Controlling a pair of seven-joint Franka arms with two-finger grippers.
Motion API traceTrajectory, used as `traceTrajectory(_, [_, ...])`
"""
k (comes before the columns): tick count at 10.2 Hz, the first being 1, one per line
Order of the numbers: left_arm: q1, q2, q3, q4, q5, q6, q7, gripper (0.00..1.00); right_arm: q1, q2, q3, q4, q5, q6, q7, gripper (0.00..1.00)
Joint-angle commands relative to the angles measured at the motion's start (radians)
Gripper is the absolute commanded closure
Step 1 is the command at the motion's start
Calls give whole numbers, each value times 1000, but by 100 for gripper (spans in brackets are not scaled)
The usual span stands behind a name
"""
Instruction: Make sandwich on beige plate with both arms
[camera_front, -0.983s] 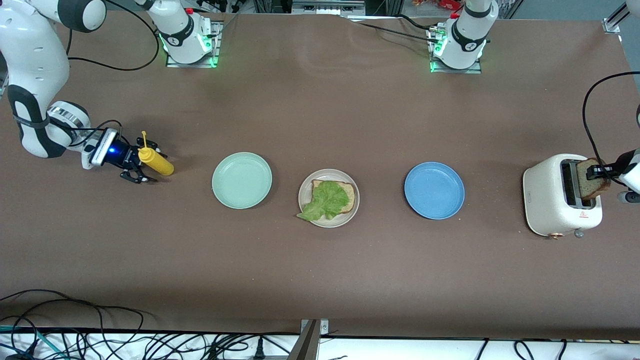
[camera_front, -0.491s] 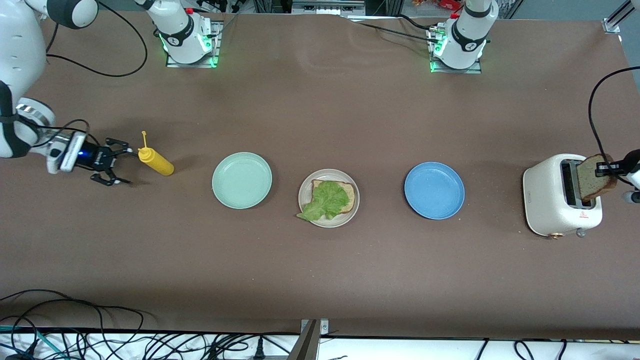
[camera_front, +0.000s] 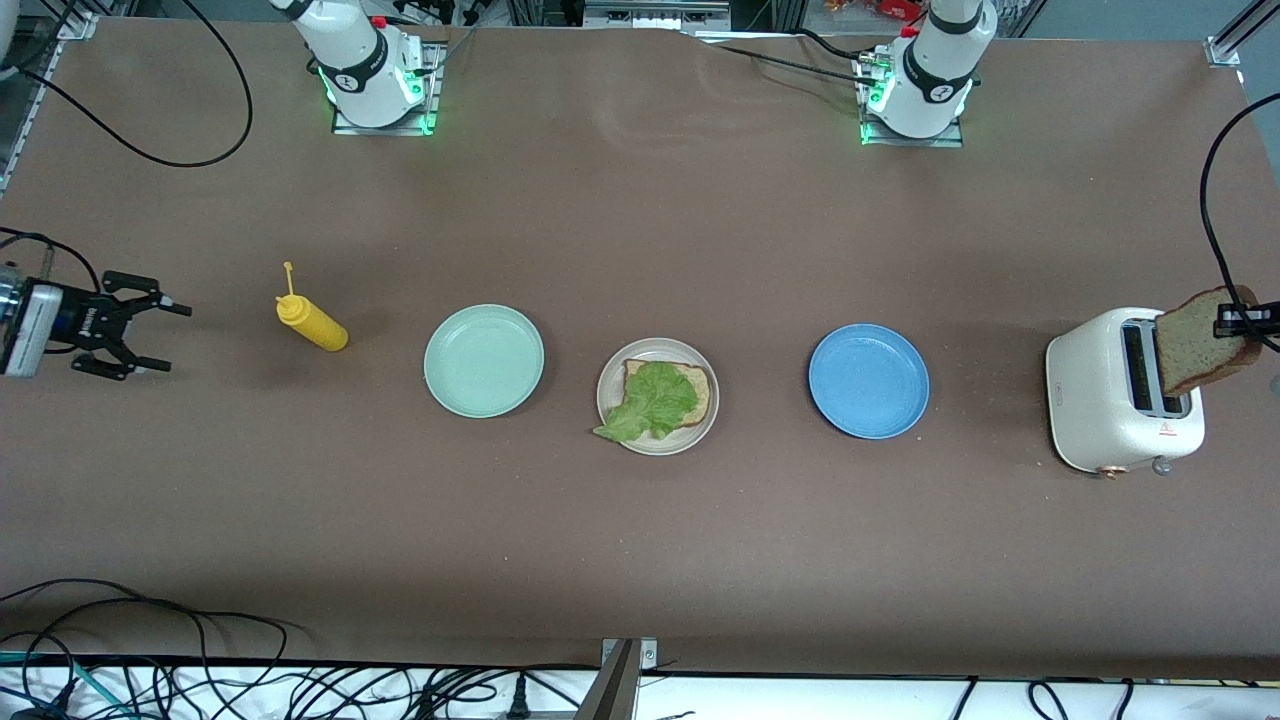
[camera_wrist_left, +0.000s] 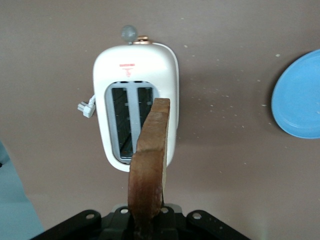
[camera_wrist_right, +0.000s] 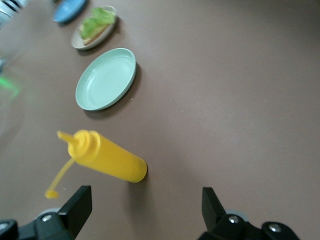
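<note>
Left gripper (camera_front: 1238, 321) is hanging over the white toaster (camera_front: 1110, 395) at the left arm's end of the table, jaws clamped on the upper edge of a brown bread slice (camera_front: 1195, 340). The slice is standing on edge, tilted, its lower corner just above the toaster slots; in the left wrist view the slice (camera_wrist_left: 147, 165) is showing crust-on over the two empty slots of the toaster (camera_wrist_left: 135, 100).

Right gripper (camera_front: 135, 335) is hanging in the air at the right arm's end of the table, jaws wide apart, holding nothing. The yellow squeeze bottle (camera_front: 312, 322) is standing apart from it, toward the table's middle, cap strap sticking up; the right wrist view is showing the bottle (camera_wrist_right: 107, 160) between and ahead of the spread fingertips (camera_wrist_right: 77, 205), not touching.

Beige plate (camera_front: 700, 430) is sitting mid-table, carrying one bread slice (camera_front: 698, 385) with a green lettuce leaf (camera_front: 652, 402) on top, the leaf overhanging the plate rim. Mint-green plate (camera_front: 484, 360) is lying beside it toward the right arm's end, blue plate (camera_front: 868, 380) toward the left arm's end. Both are bare.
</note>
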Motion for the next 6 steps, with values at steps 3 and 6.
traceTrajectory(3, [-84,27,10,49,-330,-121,-35,100,-10,-165,229,123,-429,31,847,3])
traceTrajectory(6, [-155,78,5,31,-564,-126,-60,100,-47,-248,430,120,-687,22,1370,0])
